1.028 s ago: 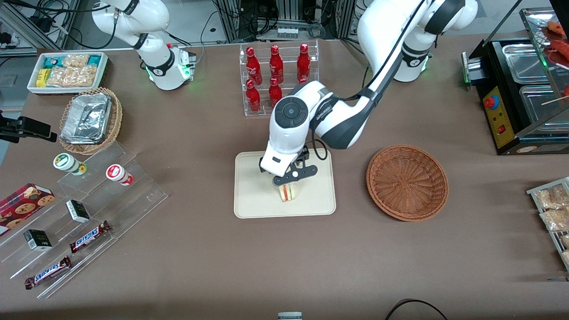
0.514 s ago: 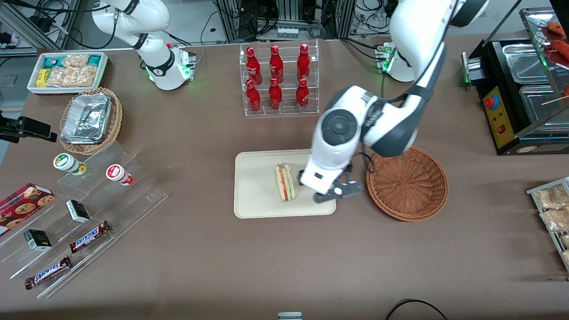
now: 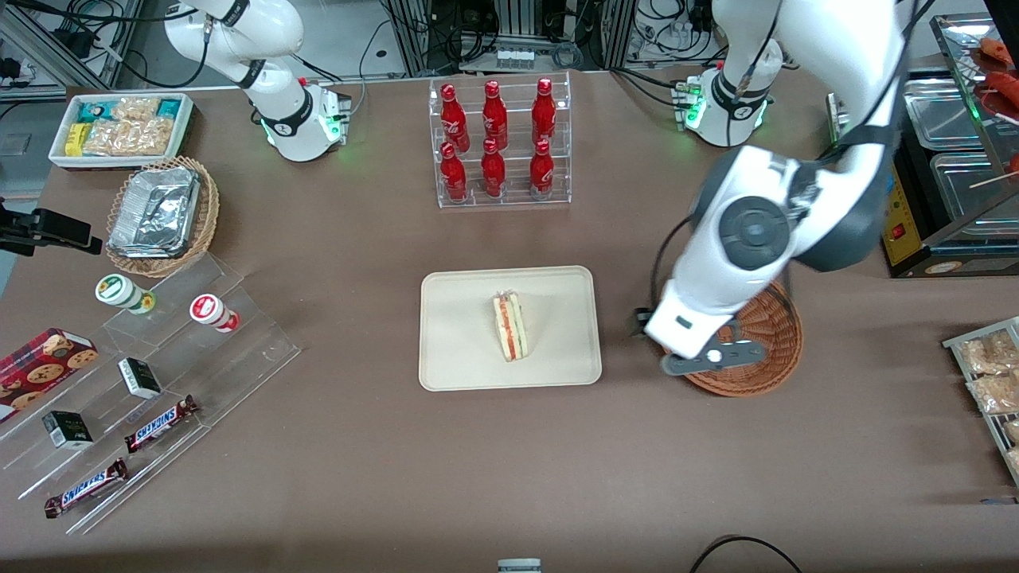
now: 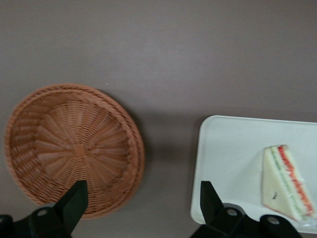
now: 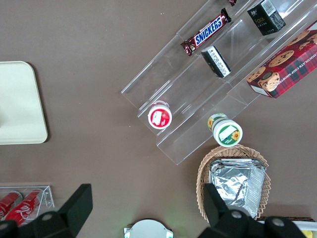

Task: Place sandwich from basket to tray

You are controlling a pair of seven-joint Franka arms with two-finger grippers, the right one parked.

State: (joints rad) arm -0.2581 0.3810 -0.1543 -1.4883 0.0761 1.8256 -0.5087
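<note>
The sandwich point(image 3: 511, 326) point(image 4: 287, 181), a white bread wedge with red and green layers, lies on its own in the middle of the cream tray point(image 3: 462, 350) point(image 4: 228, 158). The reddish-brown woven basket point(image 3: 776, 350) point(image 4: 72, 148) stands beside the tray, toward the working arm's end, with nothing showing in it. My gripper point(image 3: 700, 362) point(image 4: 142, 193) hovers above the basket's rim on the side nearest the tray. It is open, and the basket's rim, bare table and a corner of the tray show between its black fingers point(image 4: 74, 198). The arm hides part of the basket in the front view.
A clear rack of red bottles point(image 3: 497, 143) stands farther from the front camera than the tray. Toward the parked arm's end are acrylic steps with snacks point(image 3: 151, 358), a tan wicker basket of foil containers point(image 3: 163, 215) and a white snack box point(image 3: 119, 127). A black food warmer point(image 3: 939, 159) sits at the working arm's end.
The gripper let go of the sandwich on the tray, then rose and travelled sideways to above the basket's rim. The sandwich stays where it was released.
</note>
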